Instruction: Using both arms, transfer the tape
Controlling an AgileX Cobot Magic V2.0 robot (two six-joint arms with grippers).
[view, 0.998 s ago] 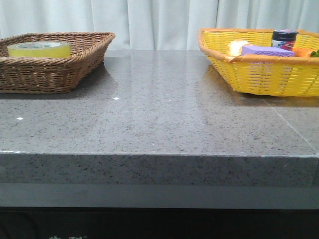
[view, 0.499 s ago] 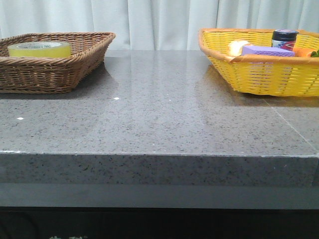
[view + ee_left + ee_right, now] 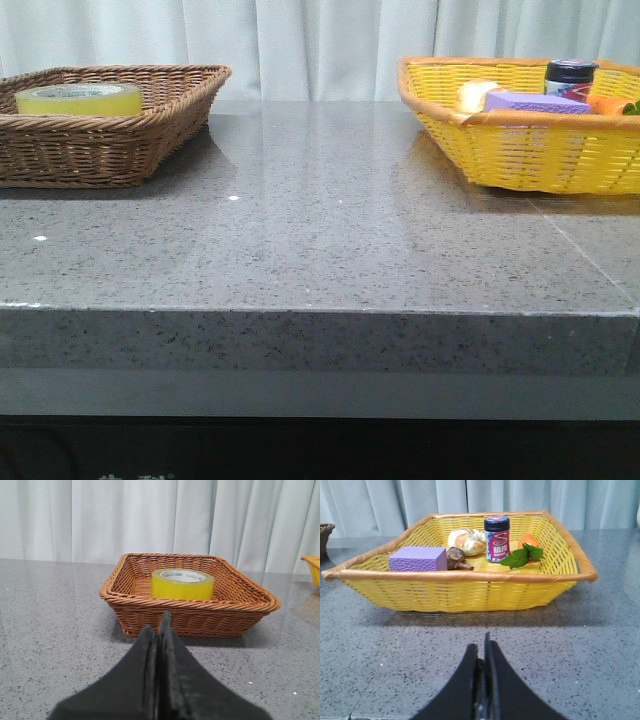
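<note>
The tape [image 3: 79, 99] lies flat in the brown wicker basket [image 3: 120, 150] at upper left of the front view — both grippers, left [image 3: 157, 645] and right [image 3: 485, 652], pressed together, holding nothing

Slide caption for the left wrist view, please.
Left claw shut and empty, facing the brown wicker basket that holds the tape on the grey table.

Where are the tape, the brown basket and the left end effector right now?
tape [image 3: 182, 584]: left wrist view, on its yellow side wall.
brown basket [image 3: 190, 616]: left wrist view, on its near woven wall.
left end effector [image 3: 158, 630]: left wrist view, between its closed fingertips.
</note>
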